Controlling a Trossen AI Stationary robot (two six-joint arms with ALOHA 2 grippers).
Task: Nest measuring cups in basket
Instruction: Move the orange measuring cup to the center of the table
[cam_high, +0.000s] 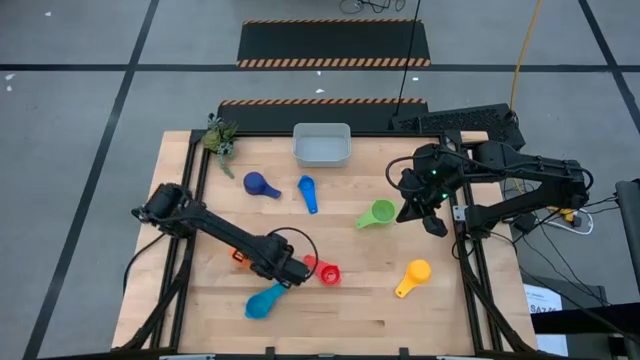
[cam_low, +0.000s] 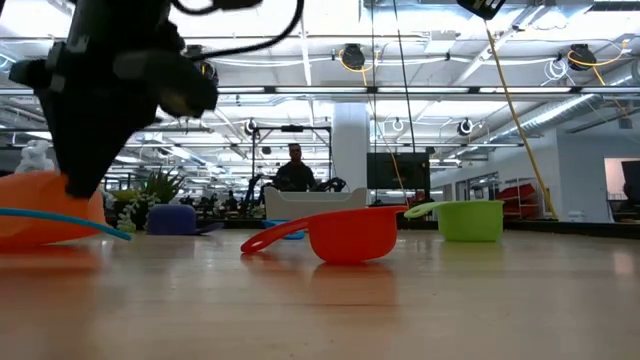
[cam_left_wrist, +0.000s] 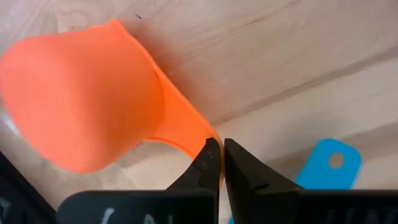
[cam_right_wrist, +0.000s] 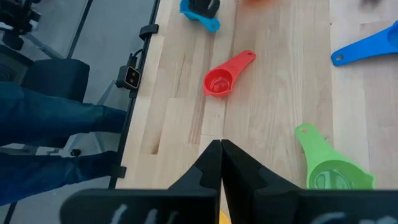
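My left gripper (cam_high: 287, 270) is down at the table's near middle, shut on the orange cup (cam_left_wrist: 81, 99), which shows mostly hidden under the arm in the high view (cam_high: 240, 259). The light blue cup (cam_high: 265, 300) lies just nearer, and the red cup (cam_high: 328, 272) lies mouth-up to the right. The navy (cam_high: 260, 184), blue (cam_high: 307, 192), green (cam_high: 378, 214) and yellow (cam_high: 413, 275) cups lie apart on the table. The pale basket (cam_high: 321, 144) stands at the far edge. My right gripper (cam_high: 425, 208) hovers shut beside the green cup. My left gripper pinches the orange cup's handle (cam_left_wrist: 198, 140) near the bowl between the two fingertips, coming from above at a slant. The cup is mouth-down, its rim (cam_low: 40, 240) seemingly on the table.
A small green plant (cam_high: 220, 136) sits at the far left corner. The light blue cup's handle (cam_left_wrist: 329, 165) lies close to my left fingers. A person (cam_low: 295, 165) stands in the room behind the table. Bare wood lies along the near edge and between the scattered cups.
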